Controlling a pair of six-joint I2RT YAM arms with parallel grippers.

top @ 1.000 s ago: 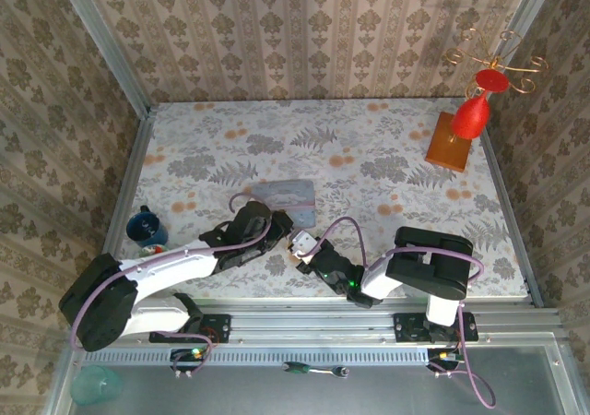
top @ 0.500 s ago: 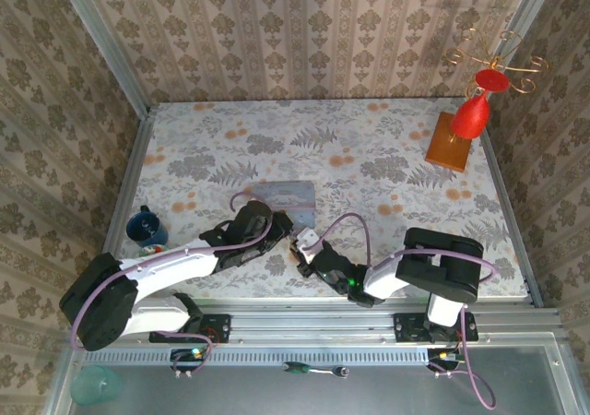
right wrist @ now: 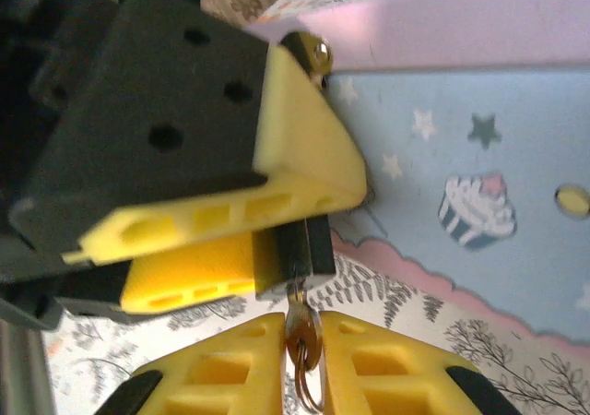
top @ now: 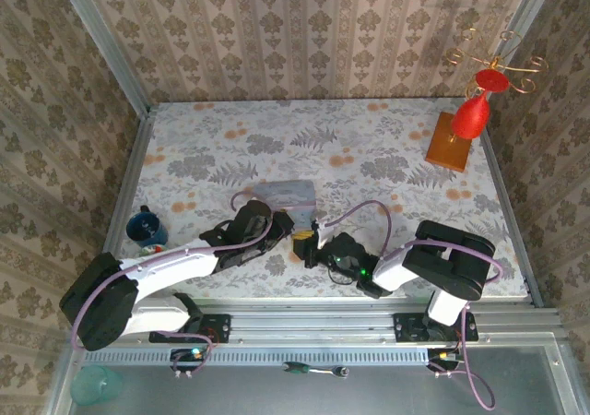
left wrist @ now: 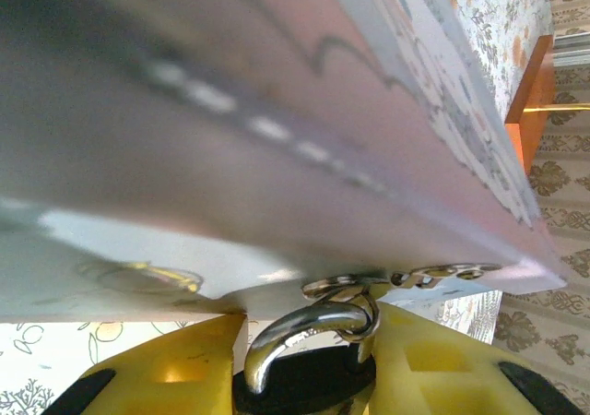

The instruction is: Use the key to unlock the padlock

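The pastel tin box (right wrist: 461, 157) lies toward the near edge of the table (top: 387, 138), a little left of its middle. The padlock (right wrist: 293, 254) hangs from the hasp on the box's near side, its silvery shackle (left wrist: 309, 327) threaded through the loop. The left gripper (left wrist: 304, 383) is closed narrowly on the padlock's dark body. The right gripper (right wrist: 302, 341) has its yellow fingers pinched together on the key (right wrist: 299, 306), whose blade appears to sit in the keyhole at the padlock's underside. The turn looks like the risky part. If the wrist rotates off the key's axis, the blade may bind or the key may slip between the pads. The small body could also rotate within the left grip, so the lock turns with the key, or drags the light box along.
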